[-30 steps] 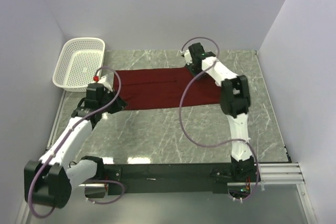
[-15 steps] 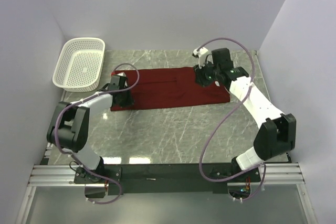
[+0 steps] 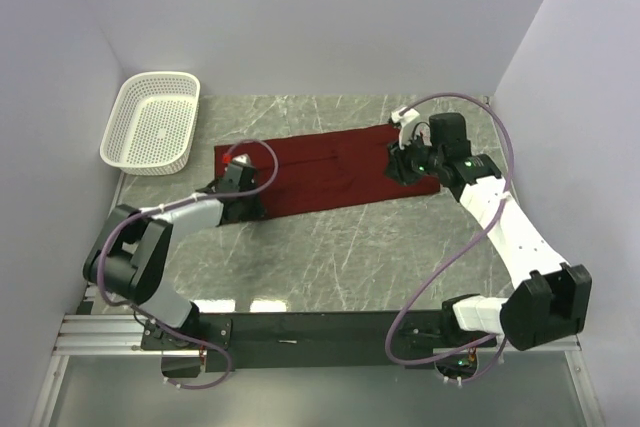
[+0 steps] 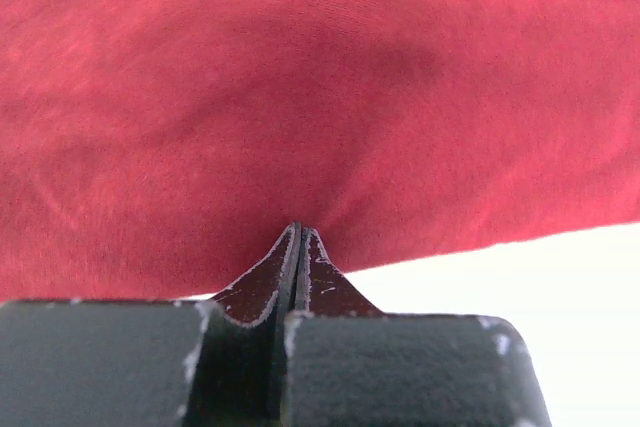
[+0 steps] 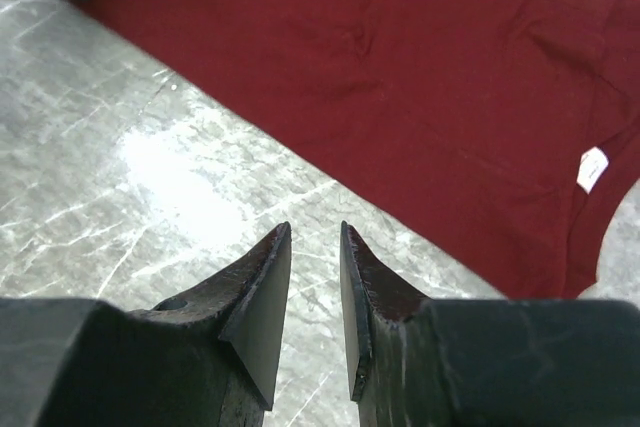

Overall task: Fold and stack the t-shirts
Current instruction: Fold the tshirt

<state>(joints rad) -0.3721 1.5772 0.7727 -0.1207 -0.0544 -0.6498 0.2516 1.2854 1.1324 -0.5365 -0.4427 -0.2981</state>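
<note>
T-shirt [image 3: 320, 169] lies mid-frame on tabletop [image 3: 330, 247] as a folded strip, long axis L–R. Left claw [image 4: 300, 235] is pressed together at the left-end hem; can't tell if cloth's nipped. Right claw [image 5: 315, 237] is slightly apart & empty, held high above the shirt's right part, w/ shirt ahead.

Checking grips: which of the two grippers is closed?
The left gripper, fingertips pressed together at the edge of the maroon t-shirt; the right gripper shows a gap, nothing between its fingers.
</note>
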